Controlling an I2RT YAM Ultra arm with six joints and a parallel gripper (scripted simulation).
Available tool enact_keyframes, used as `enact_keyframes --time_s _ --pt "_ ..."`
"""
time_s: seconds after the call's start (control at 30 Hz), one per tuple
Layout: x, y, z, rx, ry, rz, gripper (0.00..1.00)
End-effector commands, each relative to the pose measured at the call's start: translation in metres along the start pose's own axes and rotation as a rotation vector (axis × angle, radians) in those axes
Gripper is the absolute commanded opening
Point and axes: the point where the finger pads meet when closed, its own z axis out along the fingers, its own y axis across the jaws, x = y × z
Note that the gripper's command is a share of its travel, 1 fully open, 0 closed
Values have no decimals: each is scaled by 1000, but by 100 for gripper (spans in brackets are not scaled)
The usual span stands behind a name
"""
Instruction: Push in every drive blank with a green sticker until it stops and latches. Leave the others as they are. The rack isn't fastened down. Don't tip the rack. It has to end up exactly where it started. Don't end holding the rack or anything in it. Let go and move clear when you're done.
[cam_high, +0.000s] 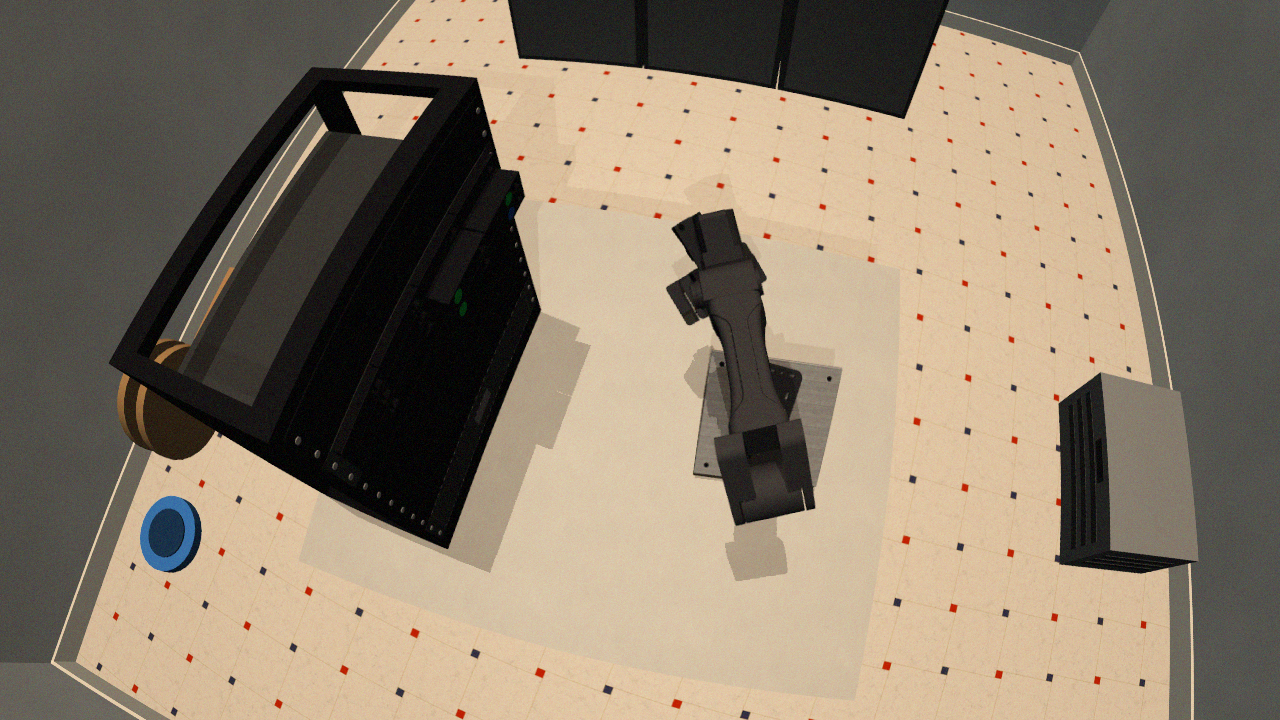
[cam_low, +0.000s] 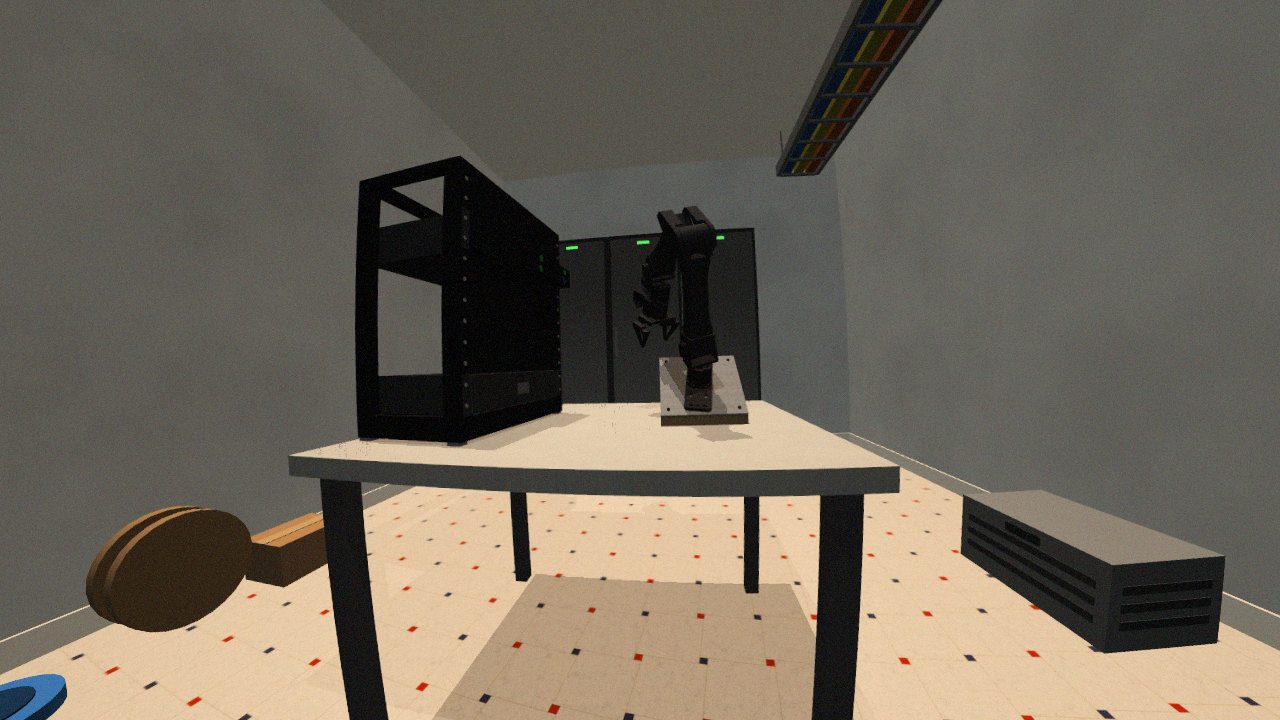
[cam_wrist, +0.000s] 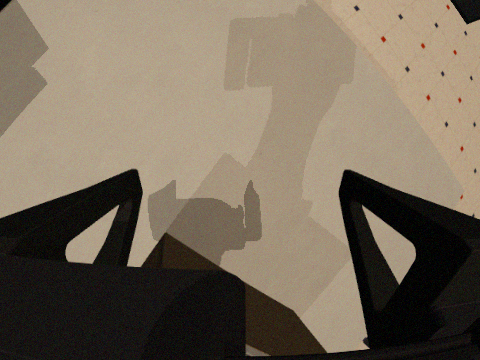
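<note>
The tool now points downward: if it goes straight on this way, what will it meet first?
Probably the bare table top; the open, empty tool faces only that surface and arm shadows. The rack stands off to one side.

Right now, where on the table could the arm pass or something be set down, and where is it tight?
Free: the strip of table between the rack and the arm's base plate, and the near end by the table's front edge. Tight: the rack fills the side opposite the arm. The open gripper hangs apart from the rack, holding nothing.
</note>
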Motion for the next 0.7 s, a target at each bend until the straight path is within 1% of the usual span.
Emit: enact_keyframes --time_s 0.0,0.13,0.27,0.33,0.37,0.4,0.67 --pt "-8 -1 -6 -18 -70 -19 100" --pt "-16 2 -9 -36 -120 -50 100" --pt "-27 5 -15 -54 -184 -91 100" --pt "-27 5 -15 -54 -184 -91 100" --pt "-34 5 -20 -55 -214 -107 100" --pt "-31 7 -17 -66 -217 -115 100" --pt "-54 16 -36 -103 -386 -237 100"
